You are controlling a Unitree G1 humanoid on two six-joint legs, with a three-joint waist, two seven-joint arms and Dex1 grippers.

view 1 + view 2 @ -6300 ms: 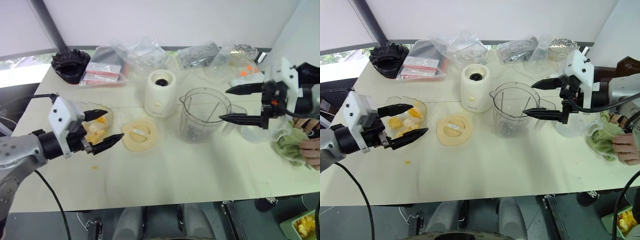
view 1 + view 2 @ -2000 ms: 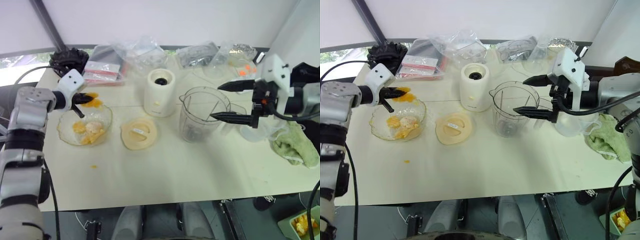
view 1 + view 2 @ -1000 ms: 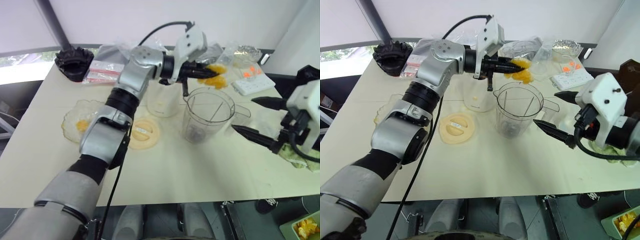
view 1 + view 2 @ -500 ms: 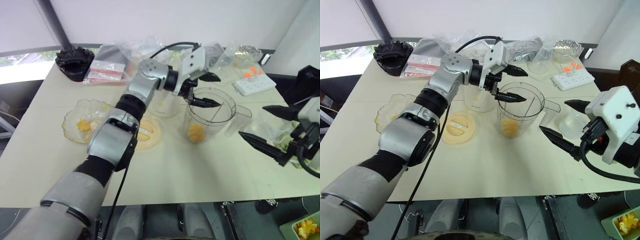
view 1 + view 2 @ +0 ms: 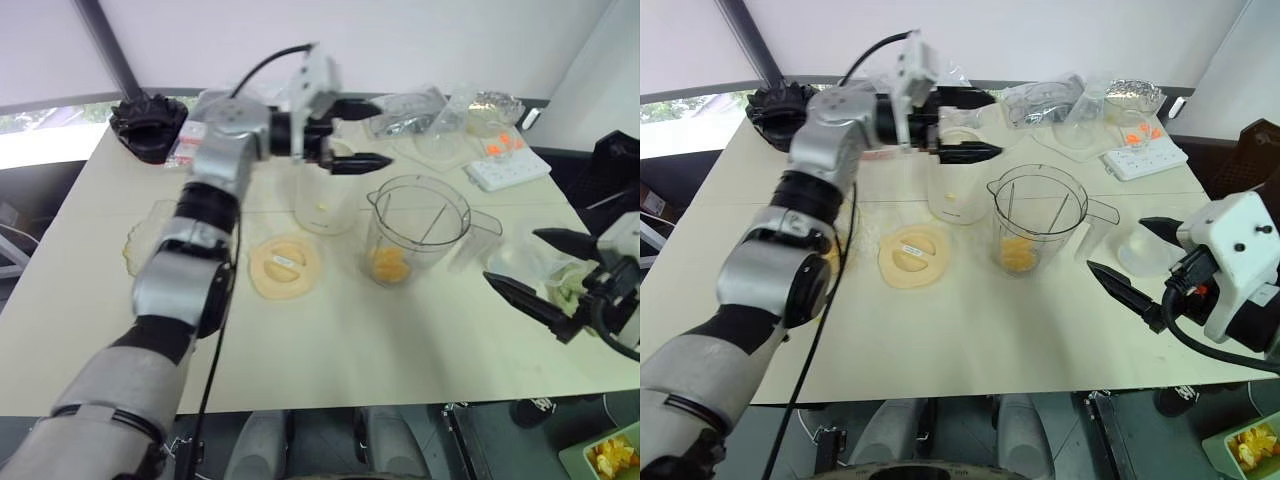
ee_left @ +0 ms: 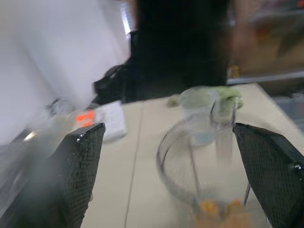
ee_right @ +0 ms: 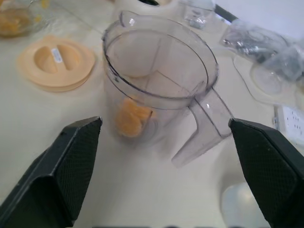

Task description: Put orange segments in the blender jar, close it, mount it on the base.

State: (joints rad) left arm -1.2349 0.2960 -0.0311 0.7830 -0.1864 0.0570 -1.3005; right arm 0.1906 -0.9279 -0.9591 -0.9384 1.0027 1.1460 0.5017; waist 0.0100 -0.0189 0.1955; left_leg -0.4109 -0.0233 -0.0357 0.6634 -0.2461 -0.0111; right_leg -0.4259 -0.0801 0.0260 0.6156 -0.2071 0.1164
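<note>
My left hand (image 5: 352, 133) is spread wide and empty above the base (image 5: 320, 205), with the blender jar (image 5: 415, 232) just ahead, orange segments (image 5: 388, 265) inside. My right hand (image 5: 1140, 268) waits wide beside the jar. Next I fetch the lid (image 5: 284, 266), lowering squarely.

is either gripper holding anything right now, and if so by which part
Nothing is held. The left gripper is open and empty above the base; the right gripper is open and empty beside the blender jar.
</note>
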